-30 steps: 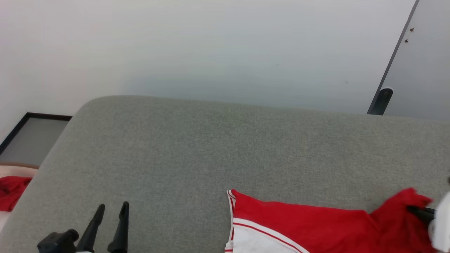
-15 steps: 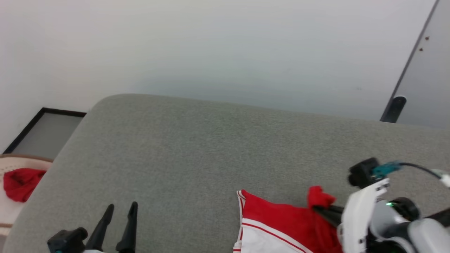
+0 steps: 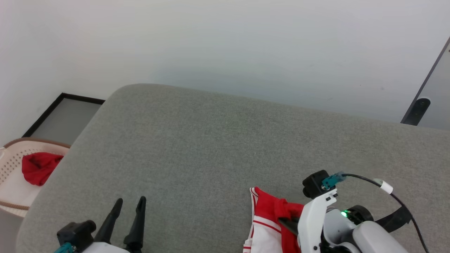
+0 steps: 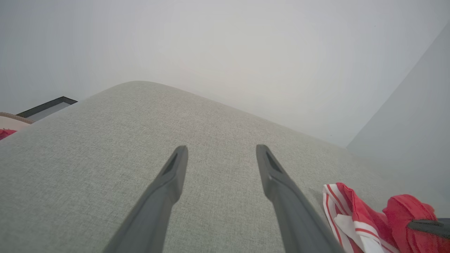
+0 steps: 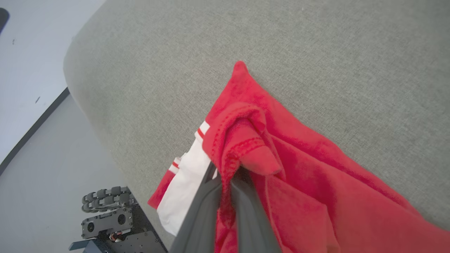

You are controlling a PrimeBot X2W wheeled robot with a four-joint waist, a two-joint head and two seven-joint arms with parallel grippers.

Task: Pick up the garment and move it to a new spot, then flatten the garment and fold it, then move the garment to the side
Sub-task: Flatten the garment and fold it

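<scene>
The garment (image 3: 269, 212) is seen bunched at the near edge of the grey cushion (image 3: 211, 147), toward its right end. Red fabric, red-and-white striped trim and a white part are shown, and the white part is draped over the cushion's edge in the right wrist view. A raised fold of the red fabric (image 5: 299, 168) is pinched by the right gripper (image 5: 227, 182), whose jaws are closed on it with cloth gathered between and over the tips. The left gripper (image 3: 130, 200) is held above the near left part of the cushion. Its jaws are parted with nothing between them (image 4: 221, 149), and it is kept well apart from the garment (image 4: 355, 218). Beyond the cushion's left edge a cream perforated basket (image 3: 12, 165) is set on the floor, and a plain red cloth bundle (image 3: 38, 168) is held inside it. A dark-framed panel (image 3: 63, 119) is seen behind the basket, against the pale wall (image 3: 225, 45).
</scene>
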